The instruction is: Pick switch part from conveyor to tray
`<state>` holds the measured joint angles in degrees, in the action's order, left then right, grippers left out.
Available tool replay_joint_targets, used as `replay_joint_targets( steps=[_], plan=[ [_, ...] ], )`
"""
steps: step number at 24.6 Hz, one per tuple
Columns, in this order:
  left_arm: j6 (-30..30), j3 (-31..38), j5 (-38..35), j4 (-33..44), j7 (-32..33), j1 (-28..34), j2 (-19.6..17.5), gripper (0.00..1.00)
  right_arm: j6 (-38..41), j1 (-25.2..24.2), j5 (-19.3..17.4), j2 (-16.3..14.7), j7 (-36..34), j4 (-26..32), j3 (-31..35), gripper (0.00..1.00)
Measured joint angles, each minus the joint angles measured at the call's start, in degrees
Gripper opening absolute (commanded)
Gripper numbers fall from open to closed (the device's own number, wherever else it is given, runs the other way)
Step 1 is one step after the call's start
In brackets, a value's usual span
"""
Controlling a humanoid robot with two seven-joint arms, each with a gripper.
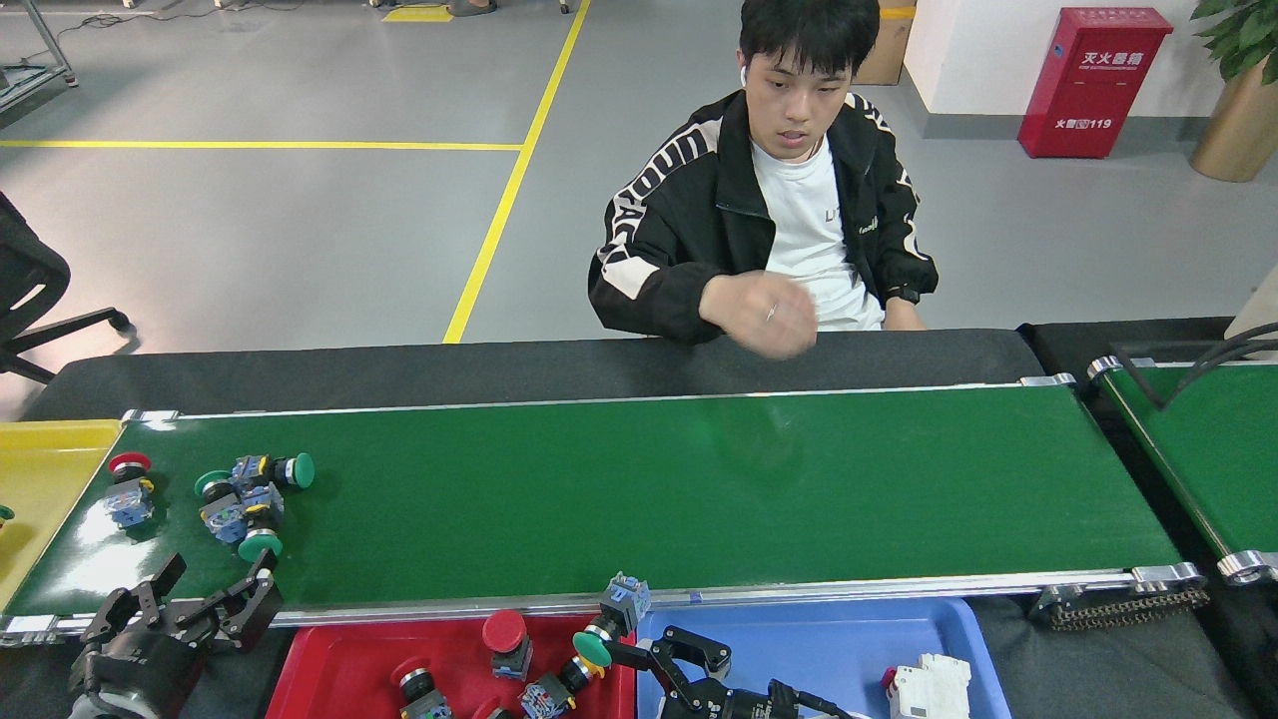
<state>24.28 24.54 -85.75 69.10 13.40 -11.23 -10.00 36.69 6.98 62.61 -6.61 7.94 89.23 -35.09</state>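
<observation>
Green conveyor (pixel 639 489) carries cluster of green-capped switches (pixel 245 496) plus red-capped switch (pixel 130 489), all near left end. Left gripper (pixel 195 599) spread wide, empty, at belt's near rail just below cluster. Right gripper (pixel 639 654) low over seam between red tray (pixel 329 659) and blue tray (pixel 839 639), fingers closed on green-capped switch part (pixel 609 624). More switches in red tray; white part (pixel 929 687) in blue tray. Person (pixel 769 200) sits beyond belt, fist raised.
</observation>
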Motion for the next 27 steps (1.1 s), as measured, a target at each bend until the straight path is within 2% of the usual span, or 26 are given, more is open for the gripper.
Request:
replay_joint_targets(
  steps=[2,3,5,7,8,11,12,14,18,20,24,27],
  plan=[
    [-0.8,-0.2,-1.2,-5.5,-1.1,-4.0,-1.7,0.98,0.1,0.0,0.1,0.1,0.1,0.0,0.0,0.99],
    [-1.3,-0.7,-1.7,-8.4,-1.8,-5.8,-2.8,0.91,0.1,0.0,0.3,0.3,0.1,0.0,0.0,0.99],
    [-2.6,-4.0,-2.8,-15.2,-3.9,-9.1,-6.0,0.71,0.2,0.0,1.2,1.3,0.1,0.0,0.0,0.99],
    [-3.9,-7.8,-2.9,-21.3,-7.1,-11.1,-9.3,0.61,0.2,0.0,1.7,1.9,0.2,0.0,0.0,0.99],
    [-4.2,-9.4,-2.8,-24.2,-8.5,-12.1,-10.6,0.46,0.3,0.0,1.9,1.9,0.2,0.0,0.0,0.99],
    [-4.7,-12.1,-2.6,-29.2,-11.8,-14.2,-12.7,0.16,-0.4,0.2,2.2,2.9,0.4,-0.1,0.4,0.99],
    [-4.9,-12.3,-2.6,-29.7,-12.3,-14.3,-12.9,0.12,-1.3,0.7,2.2,4.0,0.4,-0.1,1.1,0.99],
    [-4.4,-12.3,-2.1,-30.1,-12.8,-14.3,-13.1,0.09,-4.1,2.6,2.2,5.8,0.4,-0.1,4.1,0.99],
    [-2.0,-12.3,2.5,-29.5,-13.0,-13.6,-13.1,0.09,-13.1,3.6,2.3,5.9,0.4,0.1,12.4,0.99],
    [0.3,-12.3,6.4,-26.5,-13.1,-11.7,-14.3,0.09,-18.4,3.6,2.4,5.8,0.4,0.1,17.5,0.99],
    [5.8,-10.5,16.5,-15.0,-12.1,-1.7,-18.8,0.09,-30.0,3.2,2.5,4.2,0.6,0.1,25.0,0.99],
    [11.5,-6.9,22.5,-2.2,-11.4,10.0,-19.3,0.09,-37.2,-0.8,2.5,0.3,-2.4,0.2,29.1,0.99]
  ],
)
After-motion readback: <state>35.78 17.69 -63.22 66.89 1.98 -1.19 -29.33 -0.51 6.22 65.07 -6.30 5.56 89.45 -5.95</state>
